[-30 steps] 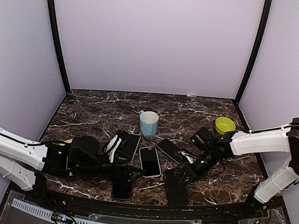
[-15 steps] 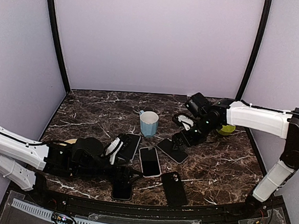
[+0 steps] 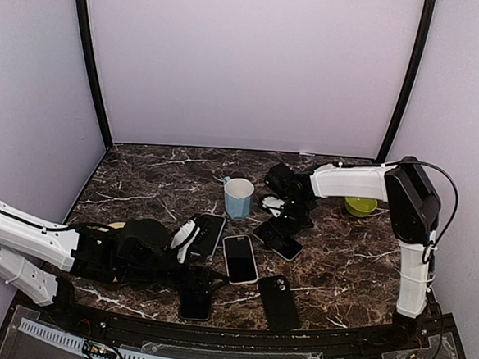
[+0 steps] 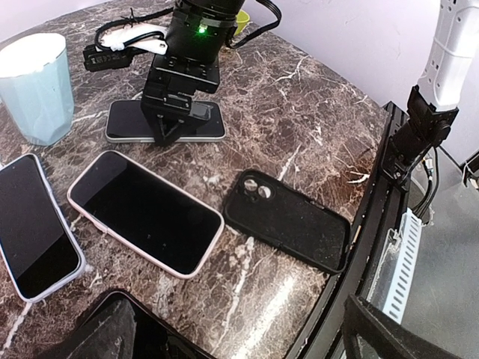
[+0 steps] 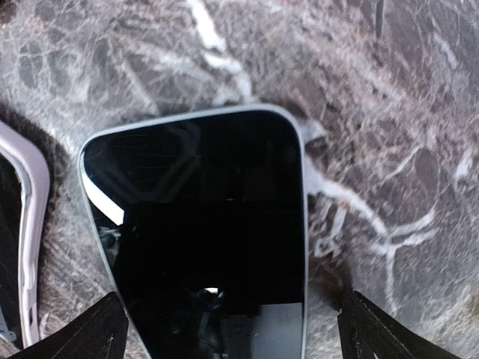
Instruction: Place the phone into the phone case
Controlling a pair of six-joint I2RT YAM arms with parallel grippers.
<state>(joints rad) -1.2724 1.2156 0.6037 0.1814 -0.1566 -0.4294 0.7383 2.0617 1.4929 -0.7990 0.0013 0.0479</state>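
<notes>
An empty black phone case (image 3: 280, 301) (image 4: 288, 221) lies flat near the front edge, camera hole facing the back. Several phones lie around it. A silver-edged phone (image 3: 279, 241) (image 5: 202, 232) lies screen up under my right gripper (image 3: 286, 222) (image 5: 239, 329), which is open with a finger on either side of the phone and not touching it. A pink-edged phone (image 3: 240, 258) (image 4: 146, 212) lies left of the case. My left gripper (image 3: 208, 282) (image 4: 239, 336) is open over a dark phone (image 3: 195, 305) (image 4: 142, 333) and holds nothing.
A light blue cup (image 3: 238, 197) (image 4: 37, 86) stands behind the phones. A green bowl (image 3: 360, 202) sits at the back right. Another dark phone (image 3: 205, 235) (image 4: 34, 224) lies left of the pink-edged one. The table's black front rail (image 4: 374, 217) runs just past the case.
My right gripper opened and left the phone case at the front, then swung back and left to hover over the silver-edged phone. The left arm has barely moved.
</notes>
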